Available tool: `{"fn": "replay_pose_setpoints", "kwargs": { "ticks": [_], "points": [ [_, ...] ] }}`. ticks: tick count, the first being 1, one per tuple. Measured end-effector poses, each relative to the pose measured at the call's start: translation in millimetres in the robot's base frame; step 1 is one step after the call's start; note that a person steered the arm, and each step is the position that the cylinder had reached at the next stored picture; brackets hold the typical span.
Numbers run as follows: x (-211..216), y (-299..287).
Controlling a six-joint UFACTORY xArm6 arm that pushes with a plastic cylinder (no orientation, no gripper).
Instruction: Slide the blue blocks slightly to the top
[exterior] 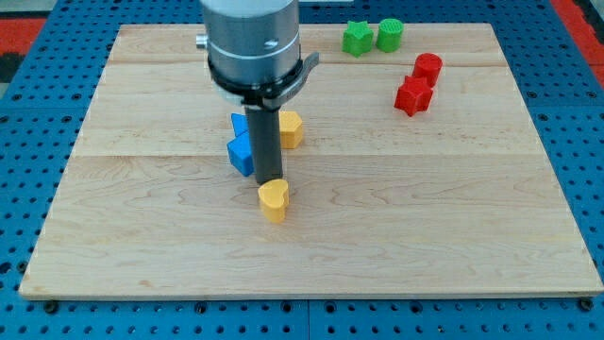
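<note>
Two blue blocks sit together left of the board's middle: a lower one [242, 154] and an upper one [240, 123], both partly hidden by my dark rod. My tip [269, 179] rests just to the right of the lower blue block and just above a yellow heart-shaped block [273, 199]. A second yellow block [290, 128] sits right of the rod, near the upper blue block.
Two green blocks [357, 37] [390, 34] stand side by side at the view's top. Two red blocks [427, 68] [412, 95] sit at the upper right. The wooden board [472, 217] lies on a blue pegboard surface.
</note>
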State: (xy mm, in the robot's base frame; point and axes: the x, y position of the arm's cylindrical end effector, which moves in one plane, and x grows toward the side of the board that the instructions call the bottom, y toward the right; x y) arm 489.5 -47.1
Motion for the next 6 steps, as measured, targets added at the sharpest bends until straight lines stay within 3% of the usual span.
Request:
{"fn": "replay_pose_setpoints", "kwargs": {
  "ticks": [2,5,6],
  "points": [
    [-12,-24],
    [-123,-28],
    [-128,1]
  ]
}}
